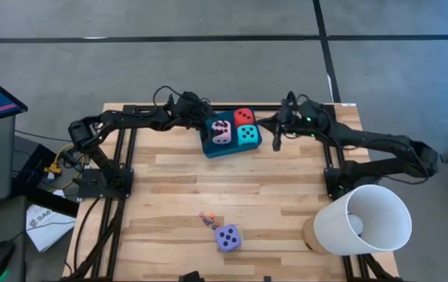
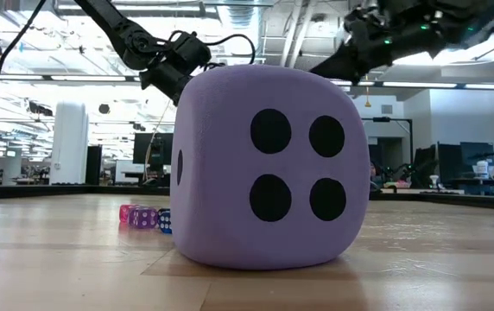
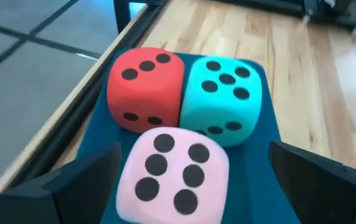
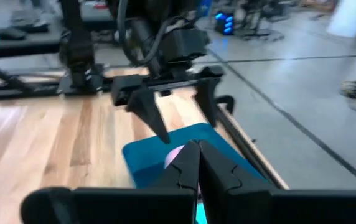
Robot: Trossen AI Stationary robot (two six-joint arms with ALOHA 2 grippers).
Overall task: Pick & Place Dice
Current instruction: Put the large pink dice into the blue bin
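While soft, purple die [image 1: 228, 237], dark pips

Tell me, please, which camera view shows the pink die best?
The left wrist view: the pink die fills the foreground, six pips up, unobstructed between the open left gripper fingers. The high view shows it small on the teal tray. The right wrist view shows only a pink sliver behind the right gripper. The low view misses it.

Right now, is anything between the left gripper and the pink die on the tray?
Nothing visible. The left gripper hangs open directly over the pink die, which sits on the teal tray against the red die and turquoise die.
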